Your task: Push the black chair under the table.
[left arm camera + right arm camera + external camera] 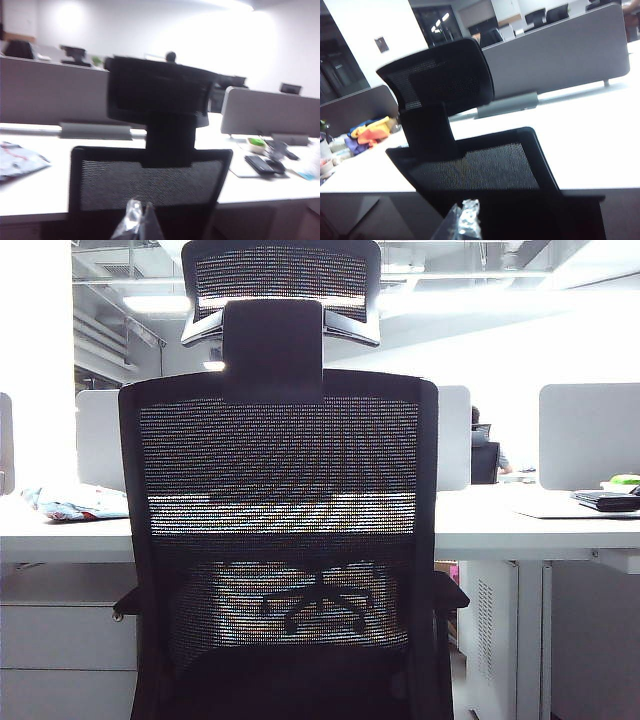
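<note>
Open-plan office, white walls, bright overexposed ceiling lights (155, 303) with exposed ducts above. Pale grey partition screens (588, 435) stand along the far edge of the desks. A seated person (483, 445) in a small dark chair sits far back, right of centre. Crumpled cloth or bag (75, 502) at left; black wallet-like item (606, 500) and green object (625, 480) at right.

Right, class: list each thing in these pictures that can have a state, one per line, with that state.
black chair: upright, back facing the camera, seat not seen under the table yet.
table: white top carrying clutter at both ends.
left claw: behind the chair's back, tips close together, holding nothing; open or shut unclear.
right claw: behind the chair's back, holding nothing; open or shut unclear.
</note>
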Robot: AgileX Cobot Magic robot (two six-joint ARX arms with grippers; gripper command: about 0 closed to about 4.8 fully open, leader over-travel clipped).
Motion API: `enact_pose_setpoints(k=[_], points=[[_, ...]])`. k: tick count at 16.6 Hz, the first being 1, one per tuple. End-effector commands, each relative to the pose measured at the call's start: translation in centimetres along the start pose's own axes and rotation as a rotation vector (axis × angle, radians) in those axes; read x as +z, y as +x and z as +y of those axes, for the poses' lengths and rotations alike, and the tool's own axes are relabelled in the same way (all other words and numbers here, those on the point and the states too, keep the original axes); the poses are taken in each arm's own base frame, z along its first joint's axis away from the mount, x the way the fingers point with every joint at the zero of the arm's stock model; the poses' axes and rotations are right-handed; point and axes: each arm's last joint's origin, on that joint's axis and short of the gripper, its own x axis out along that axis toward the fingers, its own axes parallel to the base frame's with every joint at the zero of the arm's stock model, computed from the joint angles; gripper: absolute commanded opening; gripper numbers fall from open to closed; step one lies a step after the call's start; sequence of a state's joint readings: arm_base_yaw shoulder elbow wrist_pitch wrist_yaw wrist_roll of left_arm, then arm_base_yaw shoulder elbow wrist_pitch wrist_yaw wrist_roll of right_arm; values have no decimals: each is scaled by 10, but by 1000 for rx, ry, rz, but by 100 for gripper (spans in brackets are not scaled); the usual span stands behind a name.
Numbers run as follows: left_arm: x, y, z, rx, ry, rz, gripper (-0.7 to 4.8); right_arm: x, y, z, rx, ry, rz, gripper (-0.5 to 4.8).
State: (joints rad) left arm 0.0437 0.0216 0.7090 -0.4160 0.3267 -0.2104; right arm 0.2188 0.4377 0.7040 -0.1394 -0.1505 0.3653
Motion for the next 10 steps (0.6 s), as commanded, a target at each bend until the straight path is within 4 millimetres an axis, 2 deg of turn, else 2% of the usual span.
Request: enact_pose_setpoints(k=[1, 10], points=[[-4, -4, 0, 38, -14, 24, -6, -4, -4, -1, -14, 6, 55, -5], [-13, -4, 2, 56, -72, 113, -5, -7, -5, -2, -24, 10, 79, -5]])
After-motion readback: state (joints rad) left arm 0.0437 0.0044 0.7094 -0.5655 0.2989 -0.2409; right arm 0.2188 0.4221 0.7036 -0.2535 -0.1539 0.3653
